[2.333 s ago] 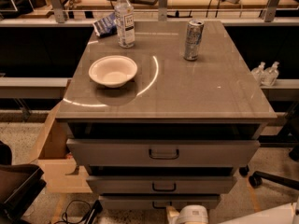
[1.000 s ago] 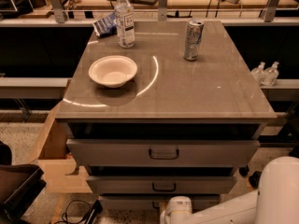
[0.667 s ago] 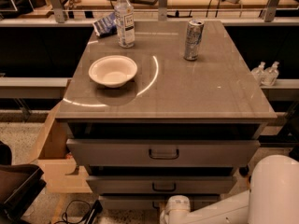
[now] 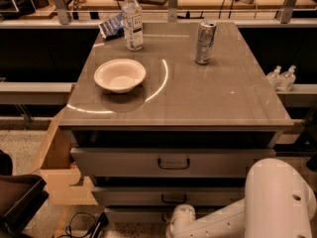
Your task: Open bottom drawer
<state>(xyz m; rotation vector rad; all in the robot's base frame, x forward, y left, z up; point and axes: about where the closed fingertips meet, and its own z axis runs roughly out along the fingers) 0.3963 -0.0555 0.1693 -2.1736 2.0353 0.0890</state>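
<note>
The grey cabinet has three drawer fronts under its tabletop (image 4: 208, 98). The bottom drawer (image 4: 133, 215) shows as a thin grey strip at the lower edge, below the top drawer (image 4: 124, 161) and the middle drawer (image 4: 129, 196). Its handle is hidden. My white arm (image 4: 277, 197) comes in from the lower right. Its wrist (image 4: 181, 218) sits right against the bottom drawer's front, near the middle. My gripper lies at that spot, hidden behind the wrist and cut off by the lower edge.
On the tabletop stand a white bowl (image 4: 120, 75), a water bottle (image 4: 132, 20), a can (image 4: 205, 42) and a blue packet (image 4: 111, 26). A cardboard box (image 4: 54, 167) stands left of the cabinet. A dark chair (image 4: 20, 202) and cables (image 4: 84, 224) lie at lower left.
My arm has swung in from the lower right. Its elbow now fills the corner and the wrist has shifted left and down along the bottom drawer's front. The drawers have not moved.
</note>
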